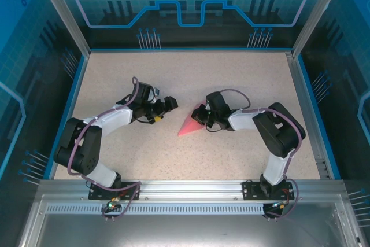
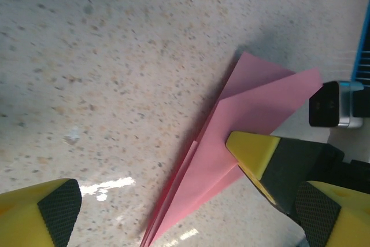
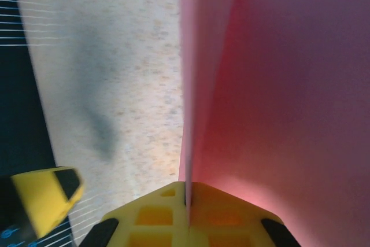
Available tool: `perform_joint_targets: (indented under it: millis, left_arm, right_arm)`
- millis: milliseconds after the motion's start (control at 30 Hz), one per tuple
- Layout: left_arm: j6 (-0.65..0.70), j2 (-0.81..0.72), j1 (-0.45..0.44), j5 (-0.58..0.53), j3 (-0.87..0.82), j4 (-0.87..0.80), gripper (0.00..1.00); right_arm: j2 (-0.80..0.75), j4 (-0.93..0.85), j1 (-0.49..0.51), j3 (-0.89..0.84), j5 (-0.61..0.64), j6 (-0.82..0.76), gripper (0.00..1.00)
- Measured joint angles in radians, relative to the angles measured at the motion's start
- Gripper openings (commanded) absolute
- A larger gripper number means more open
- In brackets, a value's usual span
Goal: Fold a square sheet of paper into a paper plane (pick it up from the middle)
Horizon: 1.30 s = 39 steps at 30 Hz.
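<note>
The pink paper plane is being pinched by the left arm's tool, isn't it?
Not quite. It is the right arm's tool that pinches the pink paper plane. The right wrist view shows it shut on the paper's edge.
</note>
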Motion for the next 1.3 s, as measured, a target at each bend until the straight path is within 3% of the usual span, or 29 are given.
perform_joint_targets:
  millis: [300,567,900,1300]
  left_arm:
    - [-0.097,-0.052,0.007,0.219,-0.045,0.182,0.99]
    - [-0.244,-0.052,0.003,0.409,-0.061,0.473,0.96]
    - [-0.256,-0.053,-0.053,0.489,-0.061,0.554,0.65]
    - [-0.264,-0.059,-0.065,0.493,-0.079,0.591,0.29]
  right_arm:
    - [-0.225,0.076,-0.082,-0.002,-0.188,-0.094,0.05]
    - [-0.262,0.134,-0.139,0.000,-0.376,-0.071,0.07]
    - [-0.263,0.151,-0.139,0.001,-0.489,-0.007,0.07]
    - [-0.256,0.160,-0.139,0.001,-0.513,0.018,0.07]
